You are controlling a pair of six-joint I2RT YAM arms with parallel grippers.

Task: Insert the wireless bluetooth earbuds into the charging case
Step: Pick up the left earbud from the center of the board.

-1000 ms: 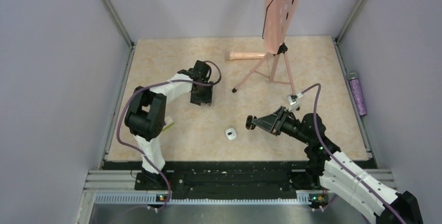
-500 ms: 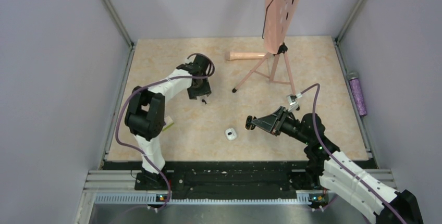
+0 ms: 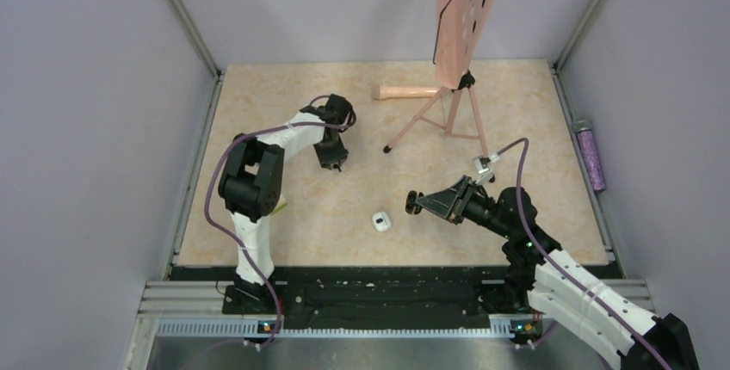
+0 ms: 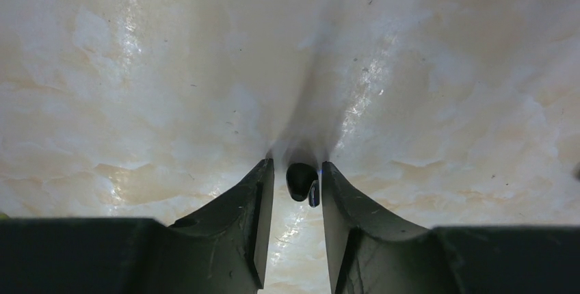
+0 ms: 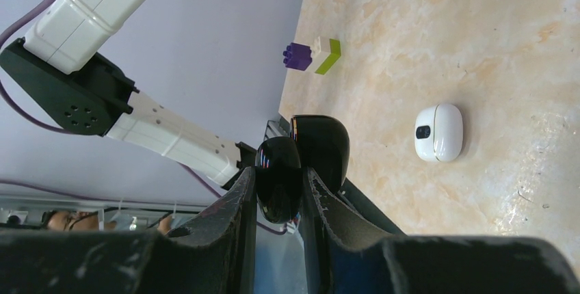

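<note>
The left gripper (image 4: 297,165) points down at the mottled beige tabletop (image 4: 171,68). Its 2 black jaws are set narrowly apart on either side of 1 tiny glossy black earbud (image 4: 299,182), which lies on the surface. A sliver of gap shows on one side, so no firm hold is seen yet. The bud looks light, hard and slick, and apt to skate or flip if pinched off-centre. The safest purchase is judged to be square across its stubby body, low against the tabletop. Well apart, nearer the arm bases, the right gripper (image 5: 278,171) is clamped on a glossy black 2-lobed shell (image 5: 321,147). It is held off the surface and is seemingly the opened charging case. Near it on the tabletop lies a white oval pod with a dark dot (image 5: 438,132). The 2nd earbud cannot be made out.
</note>
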